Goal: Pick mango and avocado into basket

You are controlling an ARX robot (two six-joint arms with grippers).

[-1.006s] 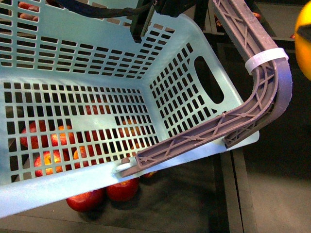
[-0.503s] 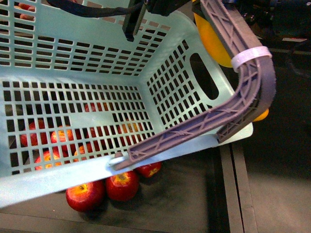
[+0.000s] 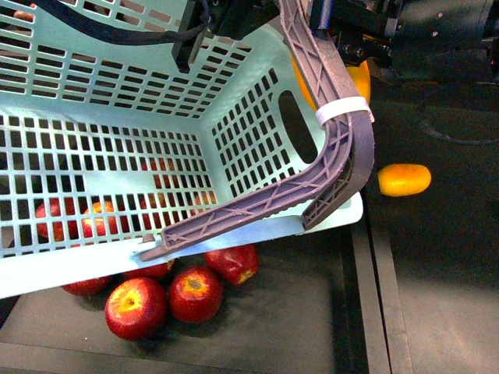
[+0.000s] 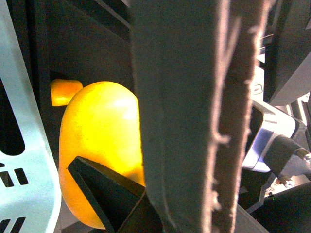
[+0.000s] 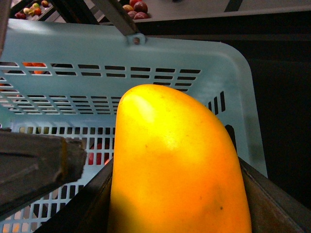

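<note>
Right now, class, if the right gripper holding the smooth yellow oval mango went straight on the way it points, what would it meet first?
Probably the light turquoise slotted plastic basket: the right gripper, shut on the mango, points towards its open top, so an inner wall comes first, though depth is unclear.

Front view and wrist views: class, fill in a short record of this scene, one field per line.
mango: held in right tool, outside the basket's end wall
left tool: at the handle; grip unclear
basket: tilted, nothing seen inside
other mango: lying on the dark surface
apples: under the basket
avocado: not in view
</note>
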